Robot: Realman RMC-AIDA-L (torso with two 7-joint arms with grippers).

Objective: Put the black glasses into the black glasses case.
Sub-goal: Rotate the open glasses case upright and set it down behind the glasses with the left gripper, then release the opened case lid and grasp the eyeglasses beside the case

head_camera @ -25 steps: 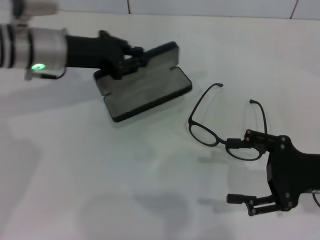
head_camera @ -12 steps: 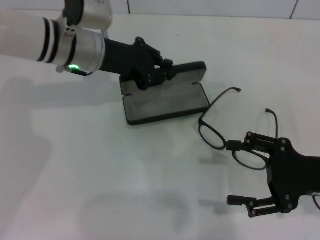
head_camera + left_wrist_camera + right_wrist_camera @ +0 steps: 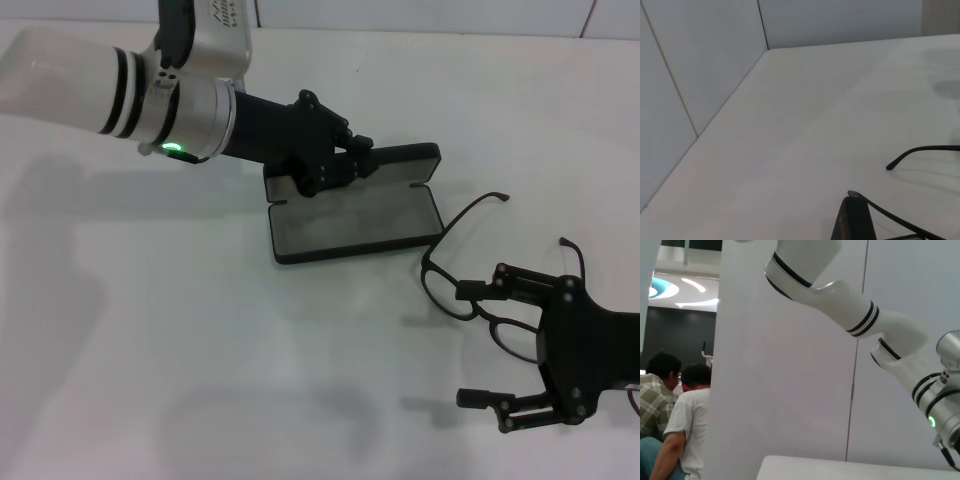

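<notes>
White matte tabletop (image 3: 150,380), pale wall panels behind. Nearest: right gripper (image 3: 490,345) low at front-right, fingers wide apart, upper fingertip above thin-framed black glasses (image 3: 470,290) lying w/ temples unfolded. Farther: left gripper (image 3: 345,165) reaches in from left, arm near-horizontal, clamped on raised lid of black glasses case (image 3: 355,215); case open, flat, grey lining up, just beside glasses.
</notes>
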